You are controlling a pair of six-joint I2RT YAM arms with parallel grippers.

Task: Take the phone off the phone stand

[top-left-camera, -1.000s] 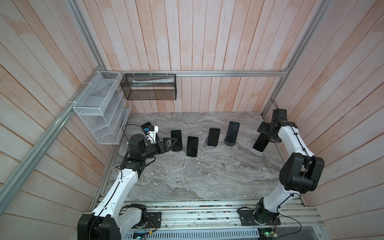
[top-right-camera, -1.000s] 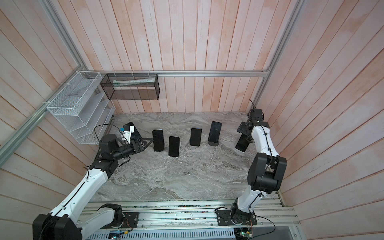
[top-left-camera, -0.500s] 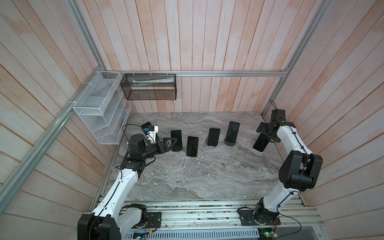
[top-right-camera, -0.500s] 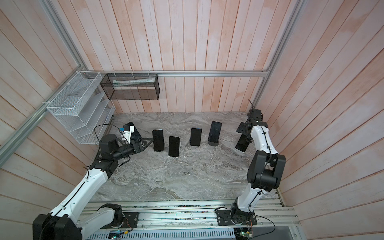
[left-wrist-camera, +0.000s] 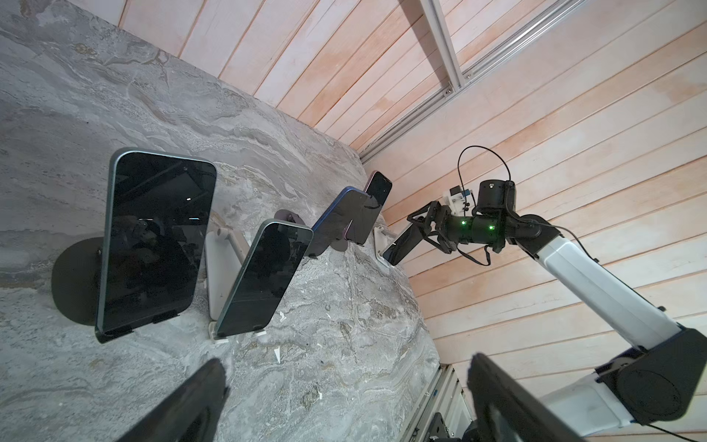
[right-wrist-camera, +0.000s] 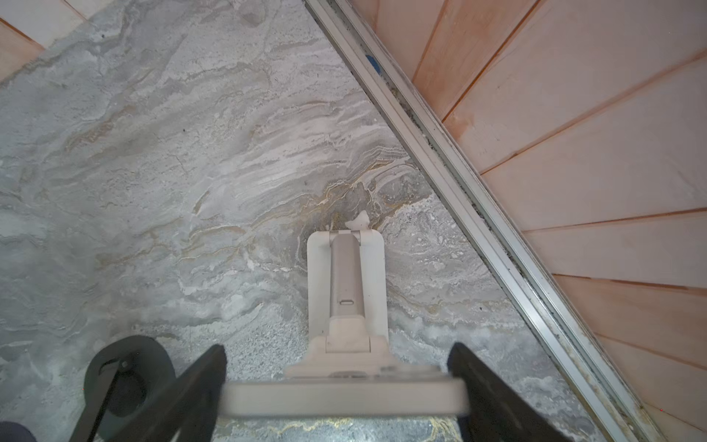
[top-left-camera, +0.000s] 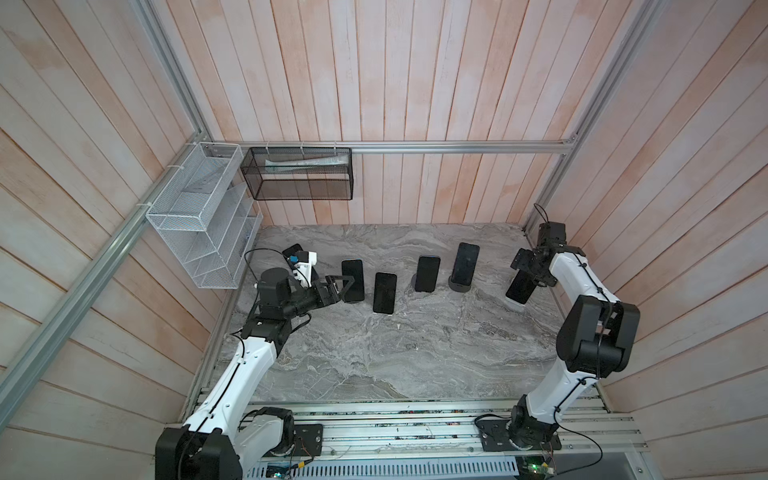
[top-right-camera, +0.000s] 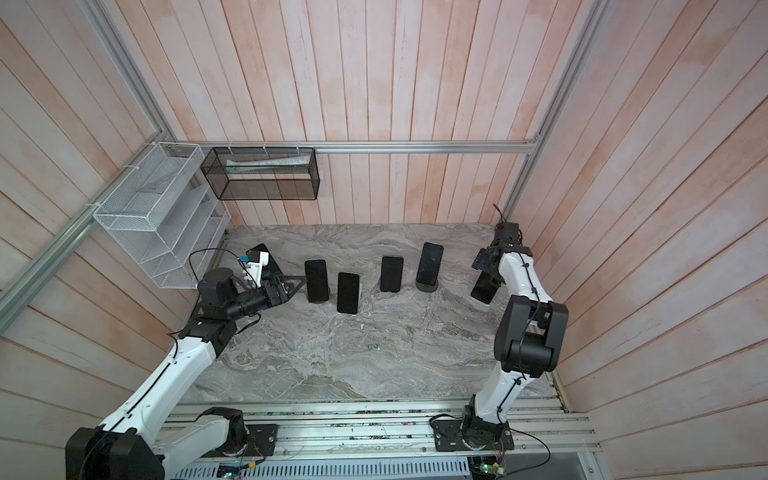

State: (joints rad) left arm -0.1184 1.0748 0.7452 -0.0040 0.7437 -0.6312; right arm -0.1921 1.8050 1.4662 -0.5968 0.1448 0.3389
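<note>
A dark phone [top-left-camera: 519, 286] leans on a white stand [top-left-camera: 515, 306] at the far right, close to the wall. My right gripper [top-left-camera: 528, 276] reaches down over its upper end. In the right wrist view the phone's pale top edge [right-wrist-camera: 344, 398] spans the whole gap and meets both fingers, and the white stand [right-wrist-camera: 346, 283] lies just behind it. I cannot tell whether the phone still rests in the cradle. My left gripper [top-left-camera: 334, 286] hangs open and empty beside the leftmost phone [top-left-camera: 352, 280] of the row.
Four more phones [top-left-camera: 384, 292] [top-left-camera: 427, 273] [top-left-camera: 465, 262] stand on stands across the back of the marble top. A white wire rack [top-left-camera: 199, 216] and a black mesh basket [top-left-camera: 297, 174] hang on the left. An aluminium rail [right-wrist-camera: 478, 214] runs close to the right gripper.
My right gripper has shifted slightly toward the rightmost phone and its jaws have narrowed onto it. The left arm has not moved.
</note>
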